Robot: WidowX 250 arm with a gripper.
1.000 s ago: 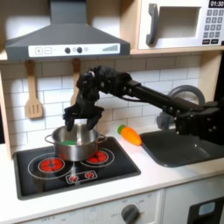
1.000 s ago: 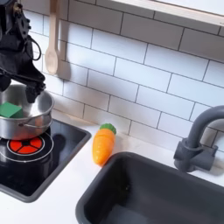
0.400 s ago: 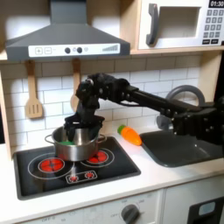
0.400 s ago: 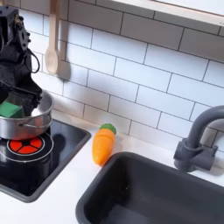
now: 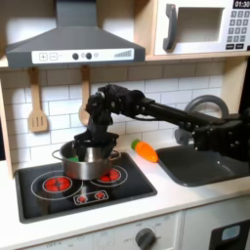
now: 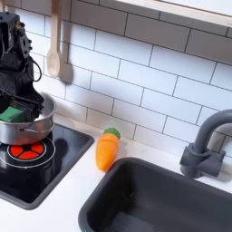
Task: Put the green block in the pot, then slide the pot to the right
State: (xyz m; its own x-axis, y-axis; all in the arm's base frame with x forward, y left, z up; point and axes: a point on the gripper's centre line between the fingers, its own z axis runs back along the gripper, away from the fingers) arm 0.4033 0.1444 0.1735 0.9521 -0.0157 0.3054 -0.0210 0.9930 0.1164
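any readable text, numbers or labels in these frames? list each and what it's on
Microwave display, first exterior view: digits, reading 01:30.
Microwave keypad: markings too small to read.
Hood control panel: symbols, blurred, unreadable.
Stove red printed controls: no legible text.
Pot, carrot: no text.

The claw (image 5: 88,143) is dipping into the pot (image 5: 86,164), hiding its fingertips and most of the green block (image 6: 11,113), while the second exterior view's left edge is cropping the pot.

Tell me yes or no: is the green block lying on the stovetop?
No, the green block sits inside the pot in the second exterior view.
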